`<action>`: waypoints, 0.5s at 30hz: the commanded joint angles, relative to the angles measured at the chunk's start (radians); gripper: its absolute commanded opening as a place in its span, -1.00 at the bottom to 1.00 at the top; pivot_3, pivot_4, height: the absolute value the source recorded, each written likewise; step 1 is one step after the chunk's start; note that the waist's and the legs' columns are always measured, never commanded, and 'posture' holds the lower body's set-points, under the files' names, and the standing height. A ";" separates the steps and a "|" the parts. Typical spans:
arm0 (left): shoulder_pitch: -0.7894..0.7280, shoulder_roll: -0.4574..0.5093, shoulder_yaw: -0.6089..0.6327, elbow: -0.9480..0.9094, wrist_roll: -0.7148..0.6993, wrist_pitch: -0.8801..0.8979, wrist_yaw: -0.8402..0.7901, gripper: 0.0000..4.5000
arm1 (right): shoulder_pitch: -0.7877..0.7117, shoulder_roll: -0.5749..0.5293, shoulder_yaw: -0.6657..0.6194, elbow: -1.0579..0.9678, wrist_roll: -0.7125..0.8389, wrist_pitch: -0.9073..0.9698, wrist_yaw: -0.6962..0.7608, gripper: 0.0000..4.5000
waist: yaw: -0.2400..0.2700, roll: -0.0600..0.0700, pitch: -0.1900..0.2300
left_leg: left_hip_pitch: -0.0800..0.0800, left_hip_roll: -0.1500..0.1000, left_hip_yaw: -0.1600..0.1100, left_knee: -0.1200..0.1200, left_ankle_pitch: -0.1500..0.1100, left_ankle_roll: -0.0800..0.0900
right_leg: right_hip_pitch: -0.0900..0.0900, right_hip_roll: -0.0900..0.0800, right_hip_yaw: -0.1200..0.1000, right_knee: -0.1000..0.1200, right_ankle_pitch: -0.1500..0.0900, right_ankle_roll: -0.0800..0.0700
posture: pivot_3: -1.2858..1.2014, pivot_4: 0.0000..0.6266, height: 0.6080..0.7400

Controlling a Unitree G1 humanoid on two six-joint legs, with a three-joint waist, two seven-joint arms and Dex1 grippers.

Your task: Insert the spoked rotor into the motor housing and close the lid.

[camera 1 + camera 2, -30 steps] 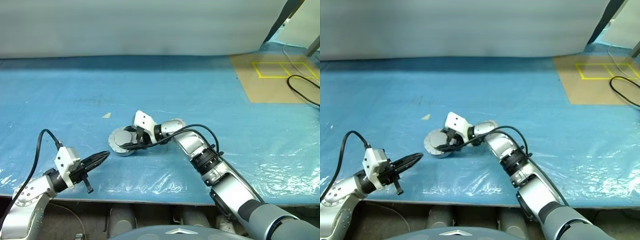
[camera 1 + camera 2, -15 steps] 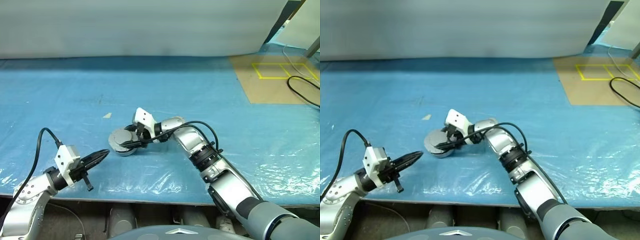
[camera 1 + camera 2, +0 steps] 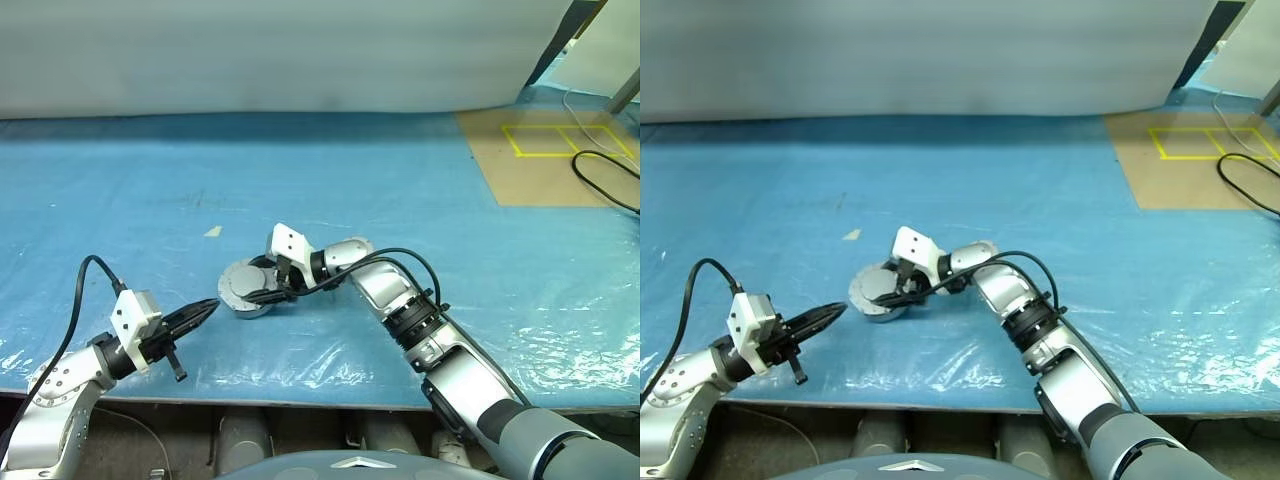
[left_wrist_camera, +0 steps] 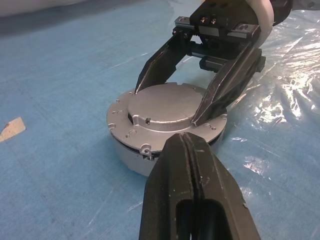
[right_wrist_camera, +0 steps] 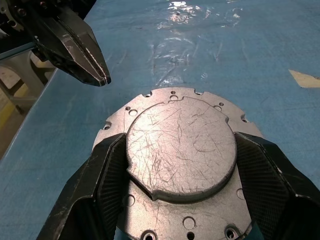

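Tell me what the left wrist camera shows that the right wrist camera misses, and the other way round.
Left wrist view alone: the right tool seen from the front, its fingers spread either side of the lid's raised centre, plus the housing side wall beneath. Right wrist view alone: the left tool from outside, shut, hanging apart from the lid, and the table's edge behind it. Both share the closed grey lid, the blue table cover and a small tan scrap.

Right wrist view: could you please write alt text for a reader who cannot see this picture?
The right gripper has its two black fingers spread on either side of the raised round centre of the plain grey lid, which lies closed on the motor housing. Beyond it, the left gripper, shut, points toward the lid over the blue plastic sheet.
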 commanded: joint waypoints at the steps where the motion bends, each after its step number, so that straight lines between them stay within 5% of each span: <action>1: 0.004 0.001 0.002 -0.009 -0.004 -0.021 -0.009 -1.00 | 0.013 -0.005 0.020 0.021 -0.005 0.017 0.020 0.32 | 0.000 0.000 0.000 | 0.000 0.000 0.000 0.000 0.000 0.000 | 0.000 0.000 0.000 0.000 0.000 0.000 | 0.03 -0.52 1.00; 15: 0.006 -0.008 -0.005 -0.005 0.000 -0.029 -0.009 -1.00 | 0.021 -0.039 0.054 0.045 -0.037 -0.009 0.063 0.32 | 0.000 0.000 0.000 | 0.001 0.000 0.000 0.000 0.000 0.000 | 0.001 0.000 0.000 0.000 0.000 0.000 | 0.03 -0.52 1.00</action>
